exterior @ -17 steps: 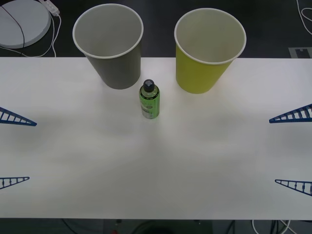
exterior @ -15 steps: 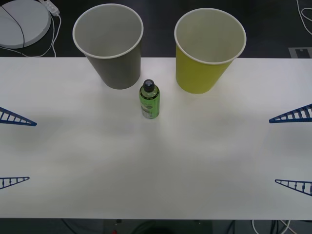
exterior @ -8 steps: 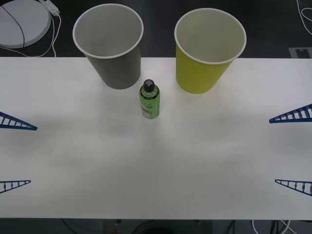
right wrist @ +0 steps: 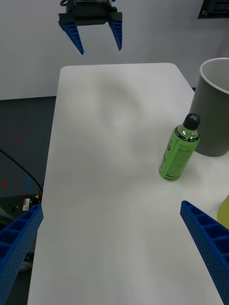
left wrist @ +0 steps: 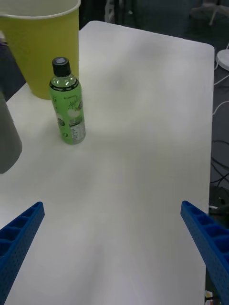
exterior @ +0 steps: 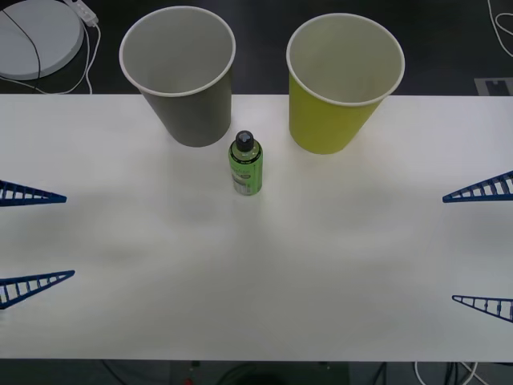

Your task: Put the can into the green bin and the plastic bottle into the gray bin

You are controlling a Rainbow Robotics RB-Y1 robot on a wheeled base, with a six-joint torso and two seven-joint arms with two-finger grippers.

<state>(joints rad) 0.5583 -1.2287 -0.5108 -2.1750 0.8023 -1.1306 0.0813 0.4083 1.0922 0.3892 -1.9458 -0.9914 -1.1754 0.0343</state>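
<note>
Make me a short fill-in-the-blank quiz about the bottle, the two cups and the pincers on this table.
1. The bottle has a ____ cap.
2. The bottle stands ____ on the table.
3. Nearest the left pincer is the ____ bin, not the green bin.
4. The fingers of the right pincer are spread ____.

Missing words: black; upright; gray; open

A small plastic bottle with a bright green label and a black screw cap [right wrist: 180, 149] is standing upright on a white rectangular table with rounded corners [right wrist: 109, 157]. Just beyond the bottle, a large dull gray paper cup with a rolled white rim [right wrist: 213, 110] is sitting at the table's edge. A sliver of yellow-green cup [right wrist: 223, 211] is showing nearby. The right gripper [right wrist: 114, 248] is holding its blue ribbed fingers [right wrist: 206, 240] wide apart above the tabletop. Across the table, the left gripper [right wrist: 95, 39] is hanging with its blue fingers spread, over the far end.
</note>
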